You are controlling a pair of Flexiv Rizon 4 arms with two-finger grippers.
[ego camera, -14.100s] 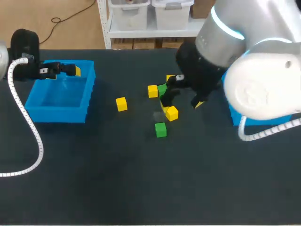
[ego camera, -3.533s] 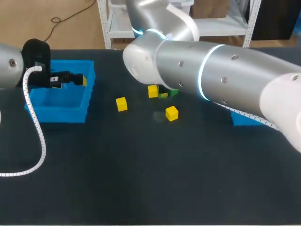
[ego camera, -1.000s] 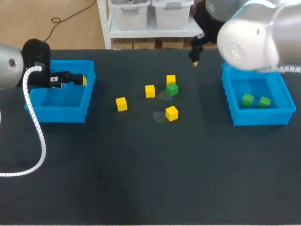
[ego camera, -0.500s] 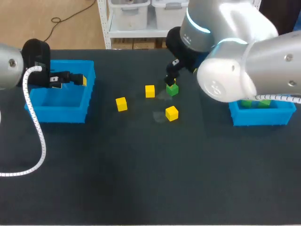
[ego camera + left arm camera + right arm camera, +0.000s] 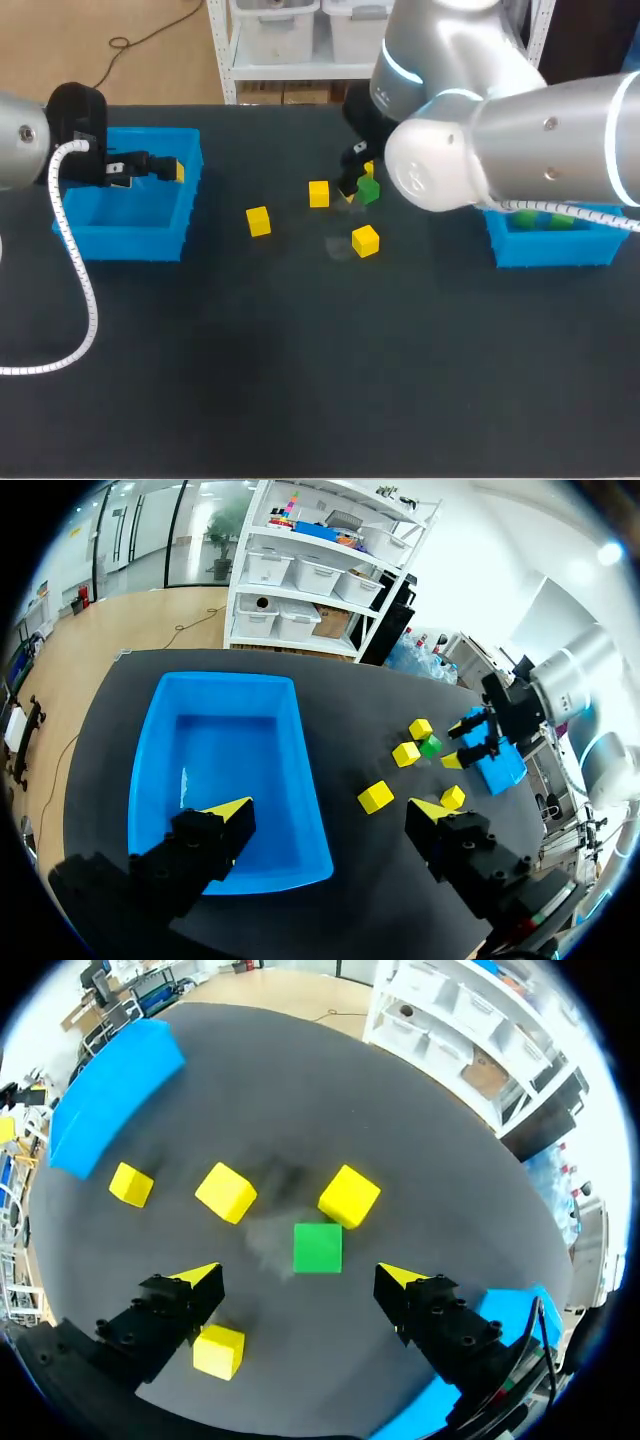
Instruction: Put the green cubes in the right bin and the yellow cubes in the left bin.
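Observation:
One green cube (image 5: pixel 368 190) (image 5: pixel 318 1247) lies at mid-table among several yellow cubes, such as one (image 5: pixel 319 193) beside it and another (image 5: pixel 365 240) nearer the front. My right gripper (image 5: pixel 352 181) (image 5: pixel 300 1278) hangs open just above the green cube, which sits slightly ahead of the gap between its fingers, untouched. My left gripper (image 5: pixel 150 168) (image 5: pixel 330 815) is open and holds nothing, above the left blue bin (image 5: pixel 90 243) (image 5: pixel 150 780). Green cubes (image 5: pixel 530 215) show in the right blue bin (image 5: pixel 545 250), mostly behind my right arm.
A yellow cube (image 5: pixel 258 220) (image 5: pixel 131 1184) lies apart toward the left bin. Another yellow cube (image 5: pixel 349 1196) sits close behind the green one. The right arm's bulky body covers the table between the cubes and the right bin.
My right arm swung from the table's back edge down and left to the green cube. The left arm and most cubes stayed put.

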